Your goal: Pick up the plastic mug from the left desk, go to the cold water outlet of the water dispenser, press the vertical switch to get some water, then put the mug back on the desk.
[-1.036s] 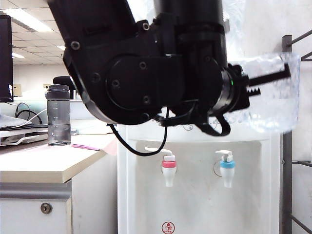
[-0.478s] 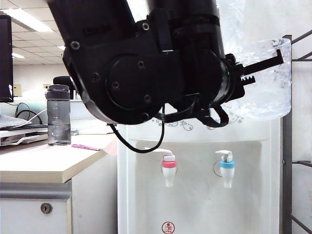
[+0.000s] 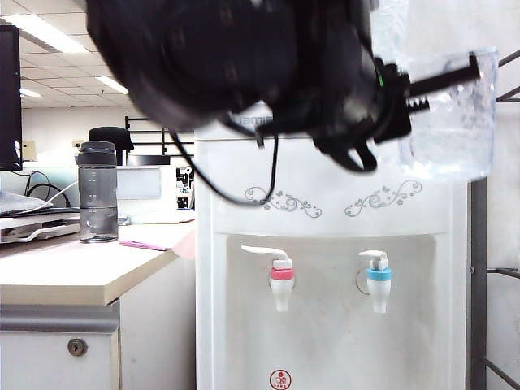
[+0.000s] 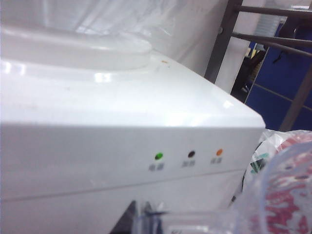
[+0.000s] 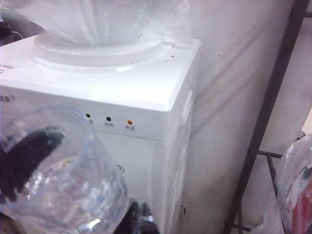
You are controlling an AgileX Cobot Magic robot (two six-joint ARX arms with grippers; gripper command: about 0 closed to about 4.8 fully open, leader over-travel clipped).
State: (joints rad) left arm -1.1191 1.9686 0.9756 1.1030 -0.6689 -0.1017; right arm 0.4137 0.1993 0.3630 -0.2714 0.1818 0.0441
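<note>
My left gripper [image 3: 443,77] holds the clear dimpled plastic mug [image 3: 455,130] by its rim, high at the upper right, in front of the water dispenser's upper right corner. The jaws are shut on the mug. Far below hangs the cold water outlet [image 3: 379,276] with its blue collar and the short white vertical switch [image 3: 374,257]. The left wrist view shows my left gripper [image 4: 146,219] in front of the dispenser's upper front panel, with the mug wall [image 4: 282,195] beside it. In the right wrist view the mug [image 5: 63,185] hangs before the dispenser. My right gripper [image 5: 139,214] is shut and empty.
The red-collared tap [image 3: 281,276] sits left of the blue one. The left desk [image 3: 73,276] carries a smoky-grey bottle [image 3: 97,191]. A dark metal rack [image 3: 478,284] stands right of the dispenser. A plastic bag with something red [image 5: 297,185] hangs by the rack.
My left arm has swung upward with the mug, which now sits higher. The dispenser's ornamented front, hidden before by the arm, is uncovered. The right arm has stayed still.
</note>
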